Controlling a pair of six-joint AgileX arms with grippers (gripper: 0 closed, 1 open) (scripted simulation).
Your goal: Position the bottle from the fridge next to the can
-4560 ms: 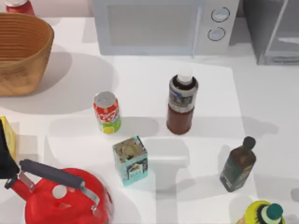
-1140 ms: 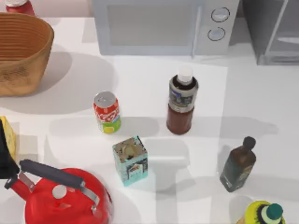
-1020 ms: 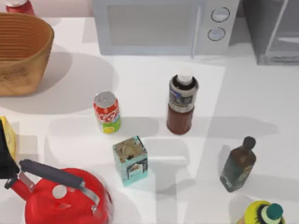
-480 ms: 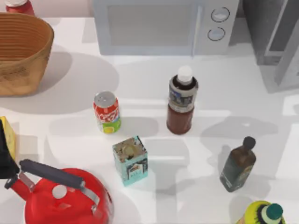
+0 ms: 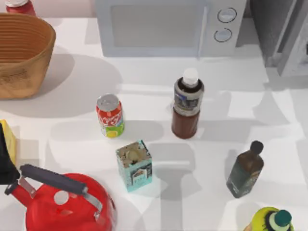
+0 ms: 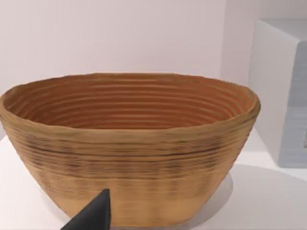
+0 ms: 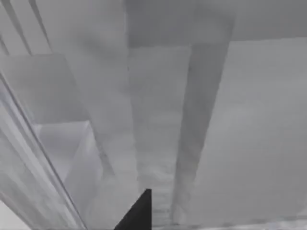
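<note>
as the fridge door hangs swung out: right pincer sits close against the fridge, at the far right of the worktop; open or closed, i cannot tell.
left pincer: parked facing the basket; its grip cannot be told either.
bottle: still in the fridge; another stands upright on the worktop, right of the can, with a clear gap between them.
step: probably work at the fridge door.
next move: calls for grasping the bottle's body and carrying it left, setting it just beside the can without tipping either.
count: several bottles, one can, one fridge, one basket, two pincers.
</note>
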